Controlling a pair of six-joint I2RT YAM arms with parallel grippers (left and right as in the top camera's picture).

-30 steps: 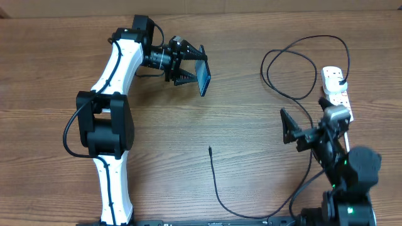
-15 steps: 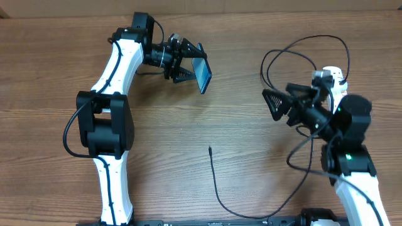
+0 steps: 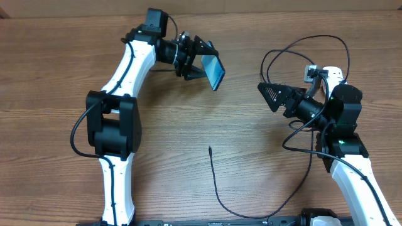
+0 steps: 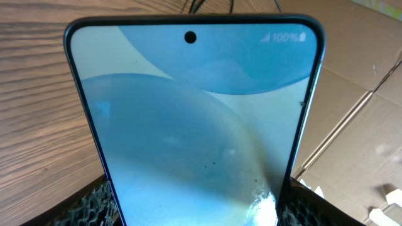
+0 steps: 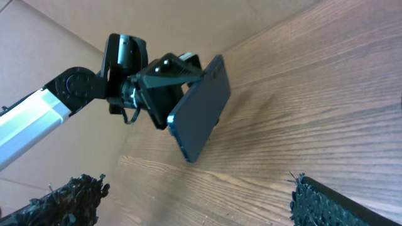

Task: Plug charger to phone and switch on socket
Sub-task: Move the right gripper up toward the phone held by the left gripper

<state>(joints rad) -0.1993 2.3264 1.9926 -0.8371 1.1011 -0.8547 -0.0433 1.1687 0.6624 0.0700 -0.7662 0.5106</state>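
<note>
Phone held ready: the left gripper (image 3: 202,61) clamps the phone (image 3: 215,71) aloft at 12 o'clock, while the right gripper (image 3: 276,99), spread and empty at 3 o'clock, should next take the phone from the left gripper.

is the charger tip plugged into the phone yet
No, the charger tip lies loose on the table, apart from the phone held in the left gripper.

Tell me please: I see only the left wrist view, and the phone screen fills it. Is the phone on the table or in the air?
Observer: In the air. The left gripper holds the phone tilted, off the table.
Operator: Where is the charger tip?
Observer: The charger tip lies loose on the table, between both arms, nothing gripping it.
Operator: And the right gripper?
Observer: The right gripper is open, empty, and points toward the phone.
</note>
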